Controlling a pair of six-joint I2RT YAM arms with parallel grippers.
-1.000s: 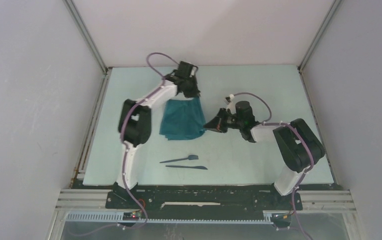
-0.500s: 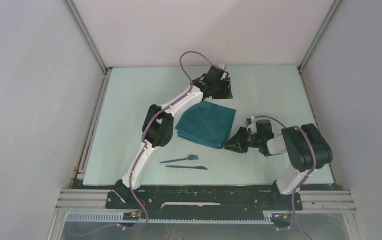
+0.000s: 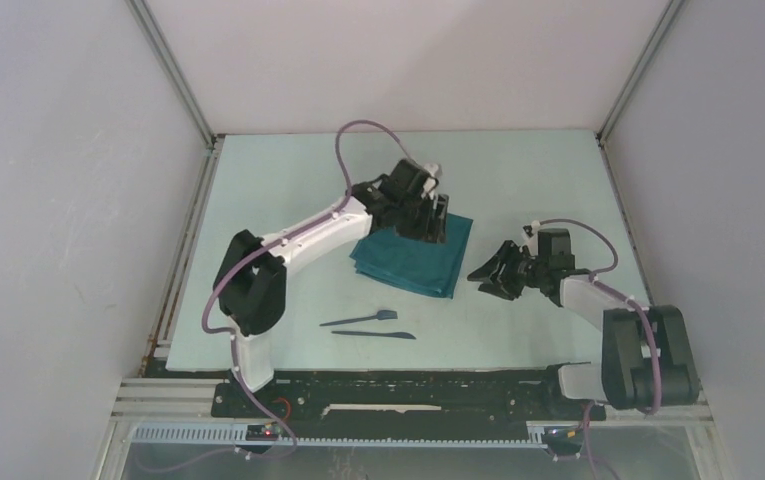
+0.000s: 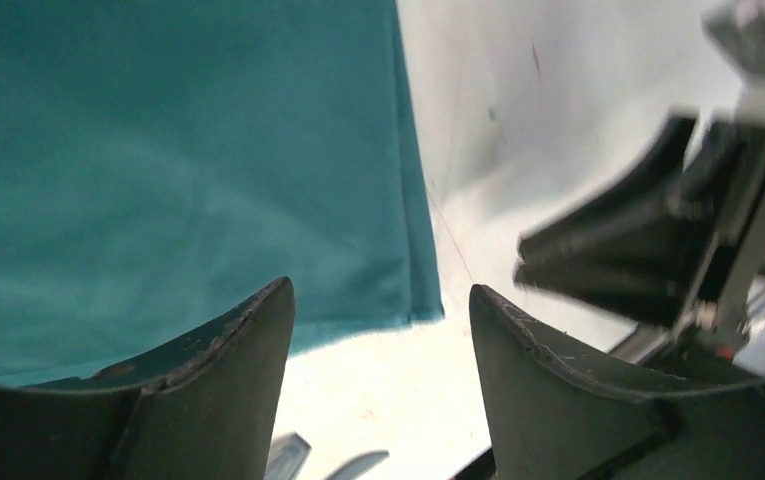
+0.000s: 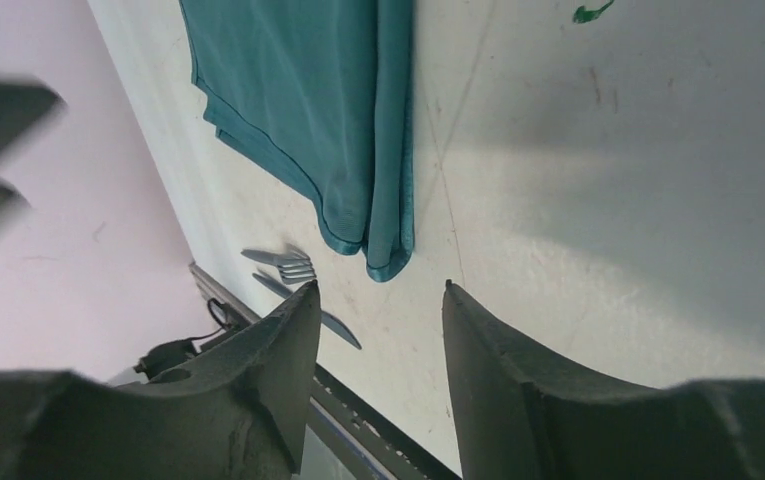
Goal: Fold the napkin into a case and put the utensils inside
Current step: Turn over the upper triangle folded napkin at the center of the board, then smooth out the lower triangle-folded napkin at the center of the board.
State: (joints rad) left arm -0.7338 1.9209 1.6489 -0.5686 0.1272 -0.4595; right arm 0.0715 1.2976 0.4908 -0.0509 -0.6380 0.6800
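Teal napkin [image 3: 410,262] lies flat on the table [image 3: 258,200], folded in layers into a skewed rough square (stacked hems show at its near corner in my right wrist view). My left gripper [image 3: 432,220] sits over the napkin's far edge, jaws spread wide, nothing between them. Whether the fingertips touch the cloth I can't tell. My right gripper [image 3: 488,274] is low over bare table just right of the napkin, apart from it, jaws parted less wide, empty, pointing at that near corner. On the near side, fork [image 3: 361,319] and knife [image 3: 374,334] lie side by side, nearly parallel, apart from the napkin and both grippers.
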